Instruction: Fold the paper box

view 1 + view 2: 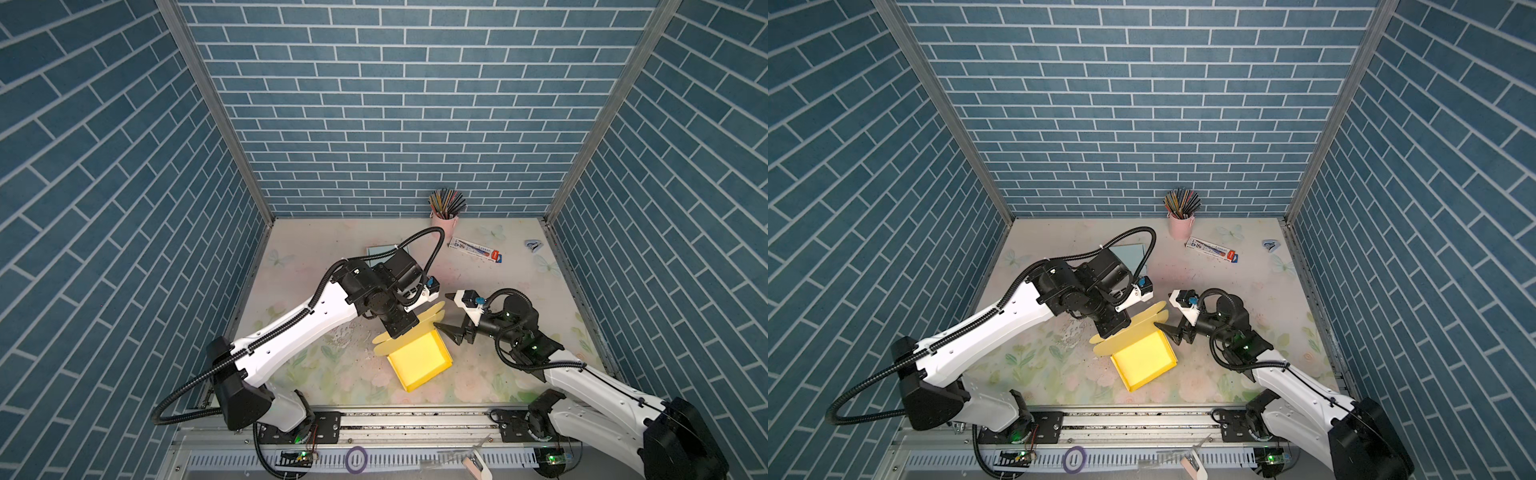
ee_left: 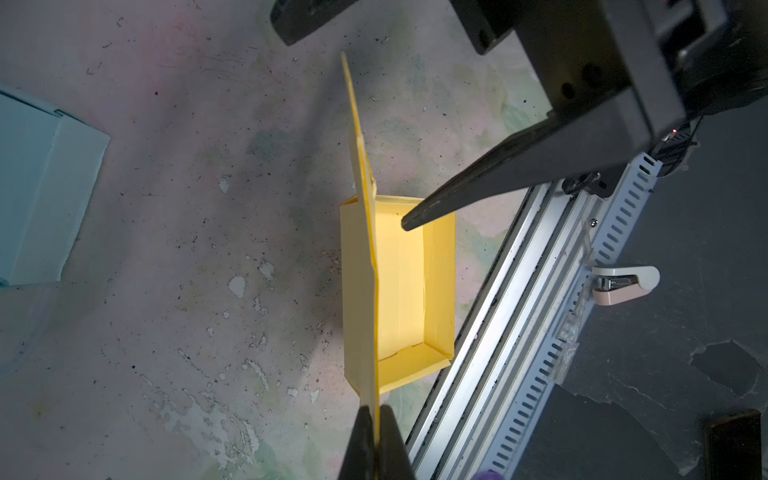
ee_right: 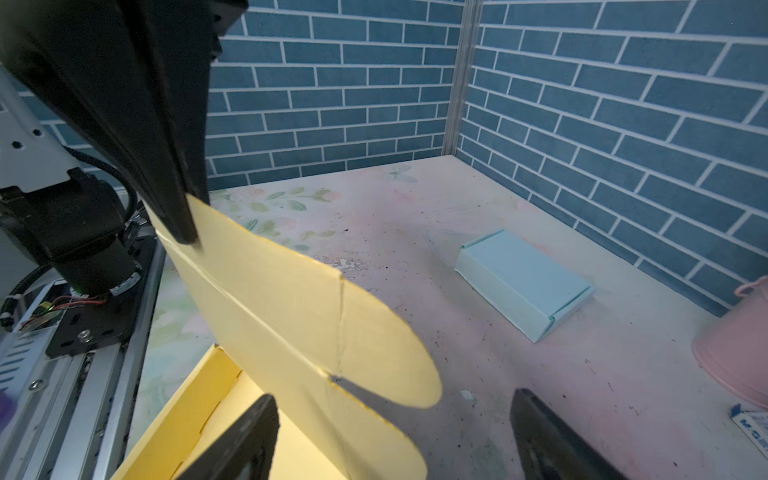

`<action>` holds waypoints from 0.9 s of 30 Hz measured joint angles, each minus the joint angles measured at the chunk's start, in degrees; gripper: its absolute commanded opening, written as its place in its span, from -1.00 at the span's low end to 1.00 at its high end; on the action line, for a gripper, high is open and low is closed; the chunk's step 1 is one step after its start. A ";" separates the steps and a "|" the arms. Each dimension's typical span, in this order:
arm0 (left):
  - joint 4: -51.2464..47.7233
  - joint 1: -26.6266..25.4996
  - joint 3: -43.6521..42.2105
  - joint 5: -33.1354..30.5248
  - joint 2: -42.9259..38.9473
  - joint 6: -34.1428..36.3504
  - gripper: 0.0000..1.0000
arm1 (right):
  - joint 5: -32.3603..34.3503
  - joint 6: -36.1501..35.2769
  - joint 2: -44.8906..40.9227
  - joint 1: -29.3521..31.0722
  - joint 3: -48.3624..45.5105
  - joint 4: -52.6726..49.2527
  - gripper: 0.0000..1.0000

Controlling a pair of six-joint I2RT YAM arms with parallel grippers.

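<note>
So here's where I'm at with the yellow paper box (image 1: 419, 359). It sits on the table (image 1: 332, 382), about mid-table toward the front rail, between my two arms, with the tray part open and facing up. The lid flap (image 2: 365, 249) stands up off the tray's far long side.

My left gripper (image 2: 376, 415) has its jaws pressed together on the lid flap's edge, with the paper pinched flat between both fingers and held upright.

My right gripper (image 3: 390, 415) has its jaws spread wide and holds nothing. One of the flap's rounded side tabs (image 3: 386, 361) pokes into the gap between the fingers. One fingertip (image 2: 411, 222) hangs over the tray's end close to the flap. Honestly can't tell if it touches the paper.

A closed light blue box (image 3: 523, 282) lies farther back on the table, well apart.
</note>
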 measured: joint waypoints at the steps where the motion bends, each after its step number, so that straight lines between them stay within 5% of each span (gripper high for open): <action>1: -0.20 0.07 -0.04 0.28 -0.42 0.48 -1.00 | -1.16 -0.35 0.94 0.00 0.63 -0.35 0.52; 6: -0.35 0.81 -1.09 0.94 -1.81 2.12 -1.00 | -5.20 -1.09 4.72 0.00 1.68 -1.18 0.29; 20: -0.81 1.20 -1.97 -0.94 -1.81 3.15 -1.00 | -6.78 -2.25 6.54 -0.20 2.23 -3.63 -0.76; 21: -0.72 1.22 -1.97 -1.40 -1.75 3.13 -0.92 | -6.75 -2.32 6.84 -0.20 2.45 -3.91 -0.83; 24: 0.76 1.33 -2.40 -2.29 -1.51 3.10 -0.16 | -6.19 -2.97 7.56 -0.13 2.58 -3.93 -1.00; 27: 3.61 1.62 -5.14 -2.38 -2.27 2.19 0.39 | -5.03 -2.93 8.48 -0.11 2.58 -3.87 -1.00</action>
